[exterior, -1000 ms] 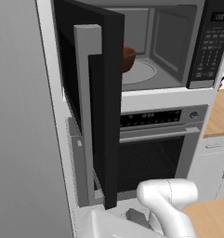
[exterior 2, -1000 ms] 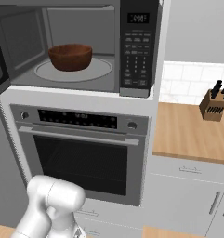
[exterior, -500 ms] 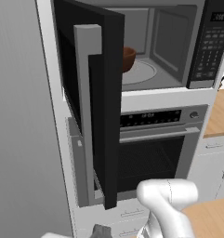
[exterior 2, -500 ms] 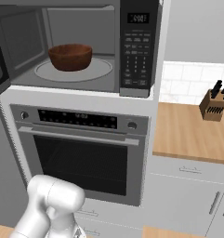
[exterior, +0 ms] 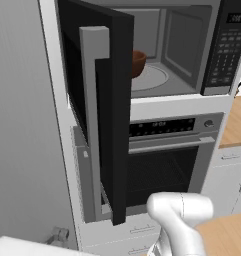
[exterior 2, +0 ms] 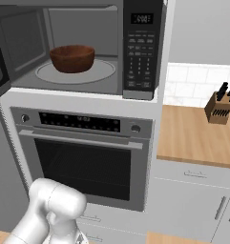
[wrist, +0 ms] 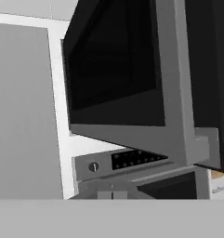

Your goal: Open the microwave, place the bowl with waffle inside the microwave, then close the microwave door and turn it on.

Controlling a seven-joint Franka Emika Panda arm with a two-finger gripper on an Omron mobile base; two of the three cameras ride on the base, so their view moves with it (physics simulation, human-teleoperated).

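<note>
On the turntable sits the bowl (exterior 2: 72,58), loaded; door (exterior: 99,107) open for closing; tool clenched, empty.

A glossy white robot arm (exterior: 182,220) is seen, built from smooth, rounded tubular segments with a bulbous elbow-like joint. Soft grey shading is rendered along its curves. In the right base view the same white arm (exterior 2: 52,212) is shown, with a small dark section beneath the joint.
</note>
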